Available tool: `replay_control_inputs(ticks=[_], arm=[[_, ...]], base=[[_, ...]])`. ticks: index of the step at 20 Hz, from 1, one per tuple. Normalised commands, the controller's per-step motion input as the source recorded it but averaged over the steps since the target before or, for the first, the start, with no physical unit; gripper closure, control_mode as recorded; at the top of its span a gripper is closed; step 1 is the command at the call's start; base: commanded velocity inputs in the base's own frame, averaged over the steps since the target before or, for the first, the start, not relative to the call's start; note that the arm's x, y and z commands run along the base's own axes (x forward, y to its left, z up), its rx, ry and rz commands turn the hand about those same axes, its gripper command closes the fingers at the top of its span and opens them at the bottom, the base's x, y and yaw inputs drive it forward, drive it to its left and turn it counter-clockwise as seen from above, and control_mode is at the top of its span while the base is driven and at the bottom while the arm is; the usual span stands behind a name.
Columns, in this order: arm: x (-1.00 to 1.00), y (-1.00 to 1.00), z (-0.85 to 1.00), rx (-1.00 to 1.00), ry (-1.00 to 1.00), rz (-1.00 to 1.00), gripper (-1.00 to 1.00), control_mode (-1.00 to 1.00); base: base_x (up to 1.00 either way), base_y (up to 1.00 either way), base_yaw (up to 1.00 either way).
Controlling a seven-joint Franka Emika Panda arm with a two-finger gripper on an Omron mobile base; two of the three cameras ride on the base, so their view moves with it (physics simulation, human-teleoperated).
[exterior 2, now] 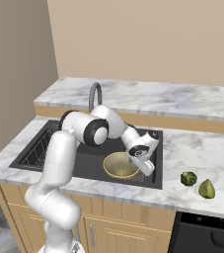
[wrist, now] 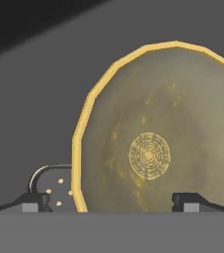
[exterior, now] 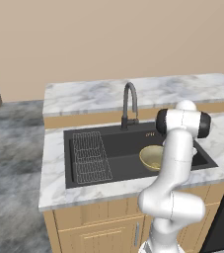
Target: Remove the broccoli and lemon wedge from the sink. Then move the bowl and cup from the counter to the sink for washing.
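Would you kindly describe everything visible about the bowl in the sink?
The bowl is wide, round and shallow, tan-yellow with a brighter yellow rim and a glossy, mottled inside bearing a ringed medallion at its centre. It sits upright and empty on the floor of the black sink, toward its right end, beside the round drain strainer. The open gripper is just above it, one fingertip over its inside, the other outside its rim, not clamping it.
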Motion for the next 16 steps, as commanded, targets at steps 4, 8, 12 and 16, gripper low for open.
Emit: replay_control_inputs(ticks=[4, 8, 12, 16], arm=[[-0.01, -0.04, 0.30, -0.11, 0.00, 0.00, -1.00, -1.00], [-0.02, -0.07, 0.27, -0.16, 0.00, 0.00, -1.00, -1.00], [-0.09, -0.13, 0.27, -0.11, 0.00, 0.00, -1.00, -1.00], [-0.16, -0.13, 0.30, -0.09, 0.00, 0.00, -1.00, -1.00]], base=[[0.00, 0.00, 0.00], [0.00, 0.00, 0.00], [0.00, 0.00, 0.00], [0.00, 0.00, 0.00]])
